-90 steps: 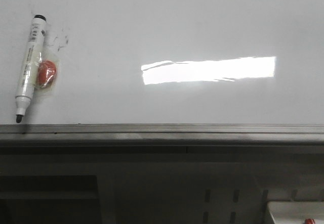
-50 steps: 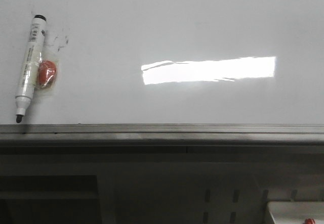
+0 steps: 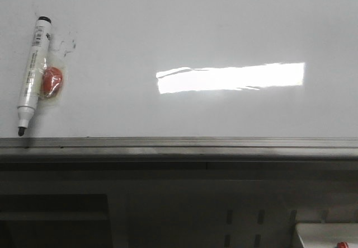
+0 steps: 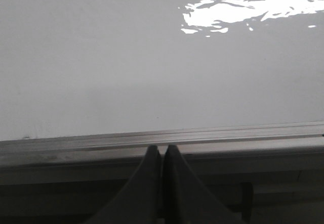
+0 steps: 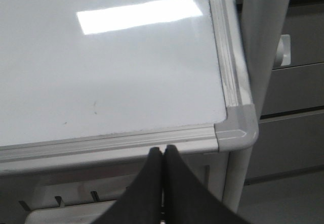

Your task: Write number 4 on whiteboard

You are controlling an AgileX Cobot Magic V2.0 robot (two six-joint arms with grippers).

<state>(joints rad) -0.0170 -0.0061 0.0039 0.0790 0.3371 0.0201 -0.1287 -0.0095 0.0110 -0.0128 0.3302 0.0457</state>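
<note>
The whiteboard (image 3: 184, 29) lies flat, glossy white, with a grey metal edge rail (image 3: 179, 143) along its near side and a bright rectangular glare. No number 4 shows on it; only faint black smudges (image 3: 66, 43) sit at the far left. A white marker with a black tip (image 3: 31, 74) lies at the left, tip toward the rail, with a red candy in a clear wrapper beside it. My left gripper (image 4: 158, 150) is shut and empty, just off the near rail (image 4: 162, 135). My right gripper (image 5: 163, 151) is shut and empty, off the rail near the board's right corner (image 5: 238, 128).
A grey frame with slots (image 3: 240, 220) runs below the board's near edge. A white object with a red dot (image 3: 330, 237) sits low right. A white post (image 5: 258, 47) and grey drawers (image 5: 298, 82) stand beyond the board's right corner.
</note>
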